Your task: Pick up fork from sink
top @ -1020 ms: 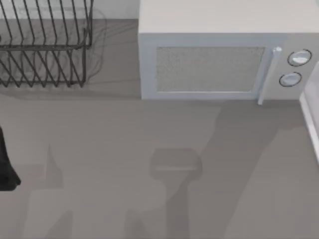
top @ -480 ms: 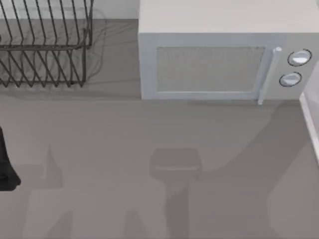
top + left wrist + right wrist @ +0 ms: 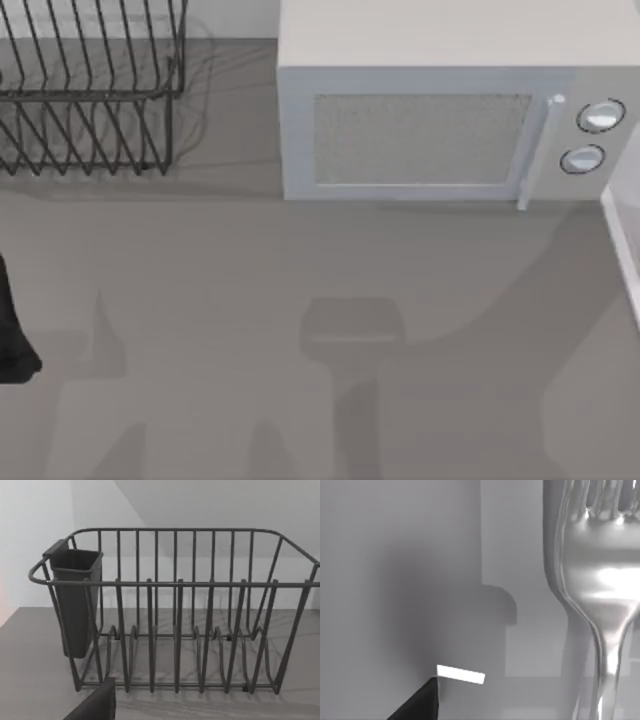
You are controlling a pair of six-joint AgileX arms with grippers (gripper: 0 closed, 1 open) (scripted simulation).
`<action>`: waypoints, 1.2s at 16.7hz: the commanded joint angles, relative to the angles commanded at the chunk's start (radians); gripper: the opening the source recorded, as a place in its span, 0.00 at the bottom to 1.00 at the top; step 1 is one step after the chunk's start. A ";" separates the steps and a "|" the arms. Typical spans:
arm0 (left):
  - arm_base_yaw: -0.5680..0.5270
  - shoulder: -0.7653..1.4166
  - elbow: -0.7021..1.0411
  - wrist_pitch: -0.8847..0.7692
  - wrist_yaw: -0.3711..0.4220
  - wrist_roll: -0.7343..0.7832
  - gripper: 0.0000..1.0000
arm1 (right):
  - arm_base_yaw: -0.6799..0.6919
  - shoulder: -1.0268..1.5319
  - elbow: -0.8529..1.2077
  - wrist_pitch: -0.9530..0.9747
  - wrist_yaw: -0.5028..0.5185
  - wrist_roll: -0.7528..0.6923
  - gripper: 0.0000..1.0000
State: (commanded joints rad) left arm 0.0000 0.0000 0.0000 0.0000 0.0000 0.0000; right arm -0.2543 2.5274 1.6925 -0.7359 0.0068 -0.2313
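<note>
The slim silvery metal fork (image 3: pixel 600 595) looms close before my right wrist camera; whether my right gripper holds it, I cannot tell. My left arm sits parked facing the dark wire dish rack (image 3: pixel 175 630), left of the pale grey microwave (image 3: pixel 430 120) on the grey desk (image 3: pixel 250 290).

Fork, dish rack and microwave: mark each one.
fork (image 3: pixel 600 580): right wrist view, on its shiny neck below the tines.
dish rack (image 3: pixel 175 583): left wrist view, on its front top rail.
microwave (image 3: pixel 420 138): top view, on its door window.
</note>
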 joint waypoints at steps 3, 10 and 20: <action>0.000 0.000 0.000 0.000 0.000 0.000 1.00 | 0.000 0.000 0.000 0.000 0.000 0.000 0.70; 0.000 0.000 0.000 0.000 0.000 0.000 1.00 | 0.000 0.000 0.000 0.000 0.000 0.000 0.17; 0.000 0.000 0.000 0.000 0.000 0.000 1.00 | 0.000 0.000 0.000 0.000 0.000 0.000 0.00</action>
State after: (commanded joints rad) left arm 0.0000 0.0000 0.0000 0.0000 0.0000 0.0000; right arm -0.2543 2.5274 1.6925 -0.7359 0.0068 -0.2313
